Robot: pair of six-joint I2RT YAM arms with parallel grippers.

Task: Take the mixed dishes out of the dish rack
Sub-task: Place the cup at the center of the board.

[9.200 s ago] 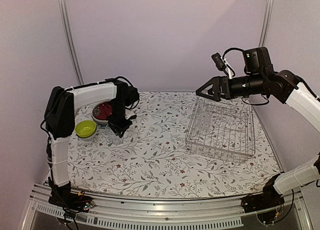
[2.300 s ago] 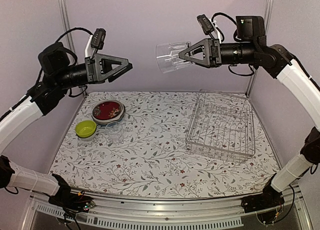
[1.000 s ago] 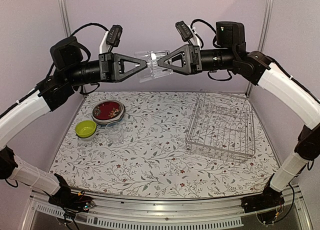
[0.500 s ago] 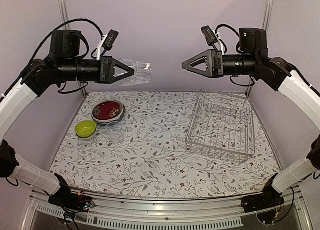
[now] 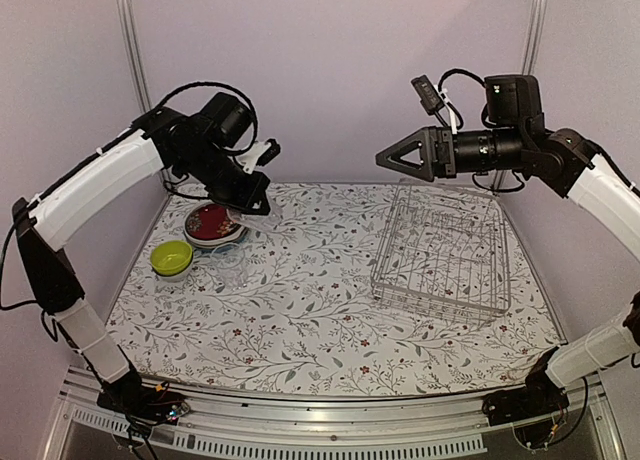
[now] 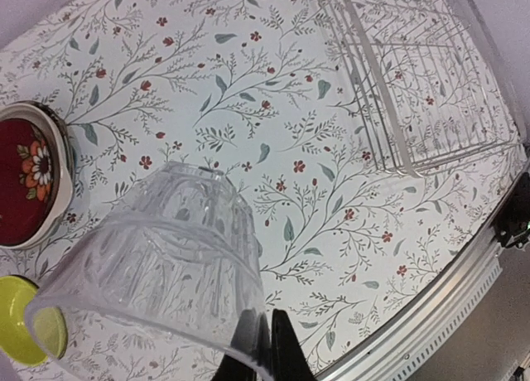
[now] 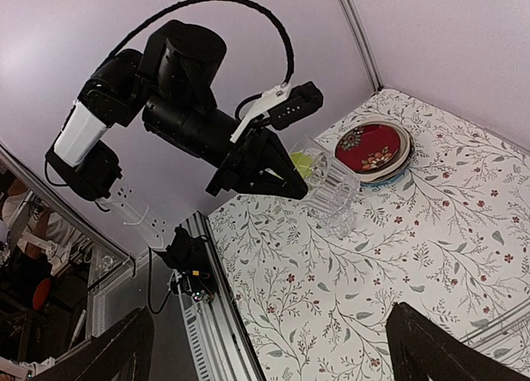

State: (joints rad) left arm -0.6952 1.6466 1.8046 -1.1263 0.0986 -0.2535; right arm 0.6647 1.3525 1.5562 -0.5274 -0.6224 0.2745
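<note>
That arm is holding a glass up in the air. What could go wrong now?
The left tool pinches the glass only at its rim, so it might slip and drop. It hangs near the plates and a second glass standing on the table; setting it down could knock them.

Clear and ribbed was the glass in the left pincer; to its left, a red floral plate and a lime-green bowl.

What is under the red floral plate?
The red floral plate sits on a stack: a grey rim and a pale blue edge show beneath it. Their faces are covered.
</note>
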